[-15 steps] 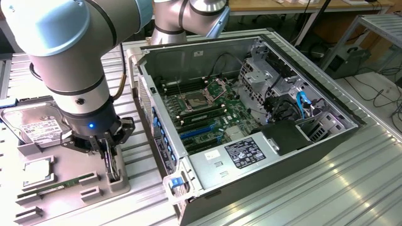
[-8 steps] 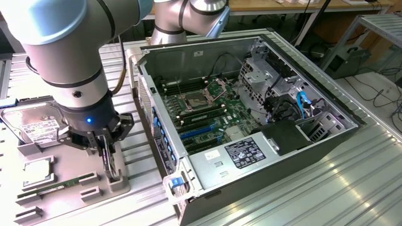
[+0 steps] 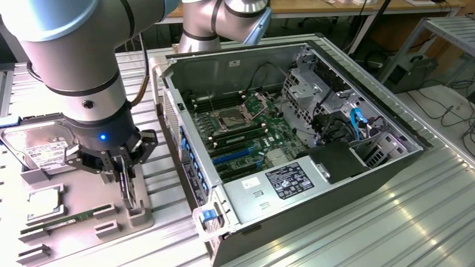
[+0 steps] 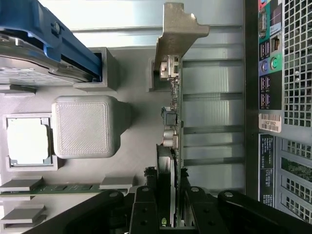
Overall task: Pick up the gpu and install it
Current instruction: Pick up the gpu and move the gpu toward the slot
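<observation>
The gpu stands on edge in a slot of the grey parts tray, to the exterior view's left of the open computer case. My gripper is straight above the gpu, and its black fingers press against both faces of the card. In the wrist view the gpu shows edge-on, with its silvery bracket at the far end and my gripper shut on it. The motherboard's blue slots lie bare inside the case.
The tray also carries a silver hard drive, a CPU and a green RAM stick. The case's rear panel stands close beside the card. Ribbed metal tabletop surrounds everything.
</observation>
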Action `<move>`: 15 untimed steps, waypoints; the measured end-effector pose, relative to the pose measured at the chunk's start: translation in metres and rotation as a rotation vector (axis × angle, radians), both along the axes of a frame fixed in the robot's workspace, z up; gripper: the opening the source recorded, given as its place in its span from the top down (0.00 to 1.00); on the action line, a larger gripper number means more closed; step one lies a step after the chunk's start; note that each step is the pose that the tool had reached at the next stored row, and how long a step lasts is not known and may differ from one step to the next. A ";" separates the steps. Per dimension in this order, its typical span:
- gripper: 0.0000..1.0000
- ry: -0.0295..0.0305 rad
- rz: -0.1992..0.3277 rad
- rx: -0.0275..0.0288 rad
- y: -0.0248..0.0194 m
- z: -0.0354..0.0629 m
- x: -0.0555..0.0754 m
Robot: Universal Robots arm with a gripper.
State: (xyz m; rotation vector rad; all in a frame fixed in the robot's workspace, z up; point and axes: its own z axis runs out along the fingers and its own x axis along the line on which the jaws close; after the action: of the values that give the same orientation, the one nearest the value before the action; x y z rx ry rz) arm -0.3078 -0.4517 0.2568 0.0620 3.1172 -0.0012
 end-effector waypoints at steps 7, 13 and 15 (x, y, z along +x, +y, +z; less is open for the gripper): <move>0.73 0.0000 0.000 0.0000 0.0000 0.0092 0.000; 0.73 0.0000 0.000 0.0000 0.0000 0.0154 0.000; 0.73 -0.0001 0.000 0.0000 0.0000 0.0175 0.000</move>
State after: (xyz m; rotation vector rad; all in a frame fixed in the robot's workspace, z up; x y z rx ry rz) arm -0.3077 -0.4517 0.2743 0.0619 3.1172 -0.0011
